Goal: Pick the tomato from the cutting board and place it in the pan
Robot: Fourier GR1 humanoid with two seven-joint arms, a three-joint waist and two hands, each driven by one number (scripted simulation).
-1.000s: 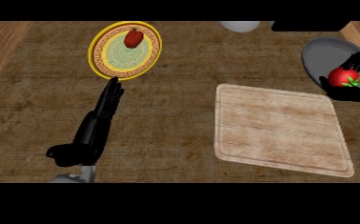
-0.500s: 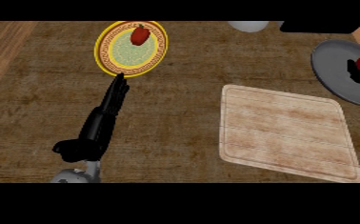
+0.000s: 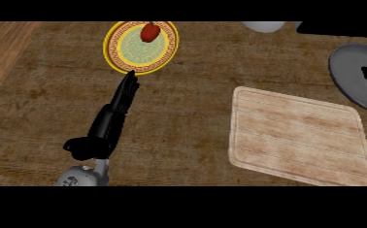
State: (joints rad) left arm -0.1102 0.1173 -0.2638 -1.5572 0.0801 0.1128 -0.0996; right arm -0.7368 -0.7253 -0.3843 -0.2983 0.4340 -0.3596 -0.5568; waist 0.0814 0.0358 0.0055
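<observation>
Low at the left, left hand (image 3: 109, 120) lies flat on the counter, fingers straight and together, holding nothing. Just beyond its fingertips: patterned plate (image 3: 135, 53) with a red food item (image 3: 150, 32) at its far rim. Well to the hand's right, cutting board (image 3: 294, 135), top bare. Farther right, grey pan (image 3: 351, 72), cut by the edge. Tomato's place: cannot tell.

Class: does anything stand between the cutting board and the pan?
Nothing visible does: only counter separates the cutting board from the pan at the right edge. No tomato shows on the board.
</observation>
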